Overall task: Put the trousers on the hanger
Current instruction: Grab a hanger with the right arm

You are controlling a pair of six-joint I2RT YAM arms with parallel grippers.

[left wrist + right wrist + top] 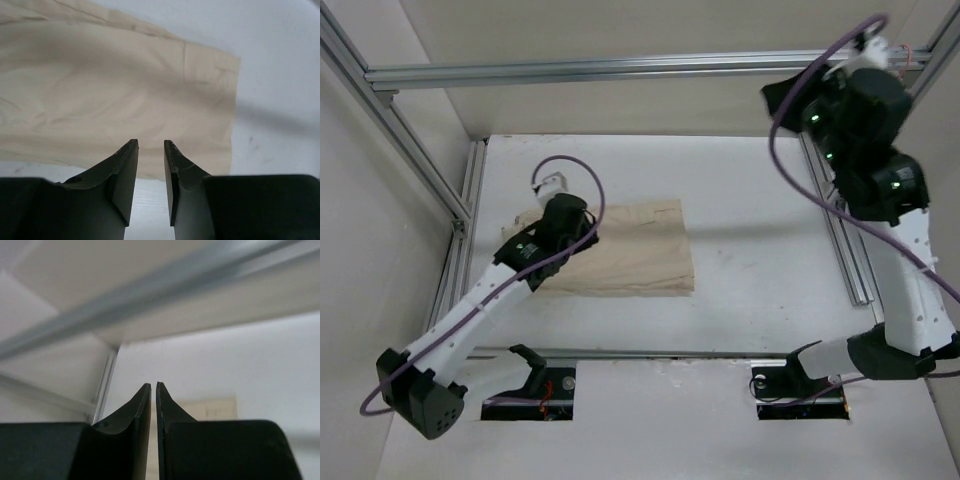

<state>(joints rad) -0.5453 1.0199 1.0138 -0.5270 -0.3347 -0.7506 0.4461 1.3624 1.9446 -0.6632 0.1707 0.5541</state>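
The beige trousers (635, 250) lie folded flat on the white table, left of centre. In the left wrist view they (115, 95) fill most of the frame, with their end at the right. My left gripper (587, 234) hovers well above their left part. Its jaws (151, 145) stand a little apart with nothing between them. My right gripper (773, 97) is raised high at the back right, pointing left. Its jaws (153, 386) are pressed nearly together and empty. The trousers (212, 408) show far beyond them. I cannot make out the pink hanger. Only a thin reddish bit (910, 48) shows by the rail.
Aluminium frame rails run along the back (620, 68), the left side (410, 150) and the right side (845, 250) of the table (770, 220). Two cut-outs (530, 392) hold the arm bases at the near edge. Purple cables (790, 150) loop from both arms.
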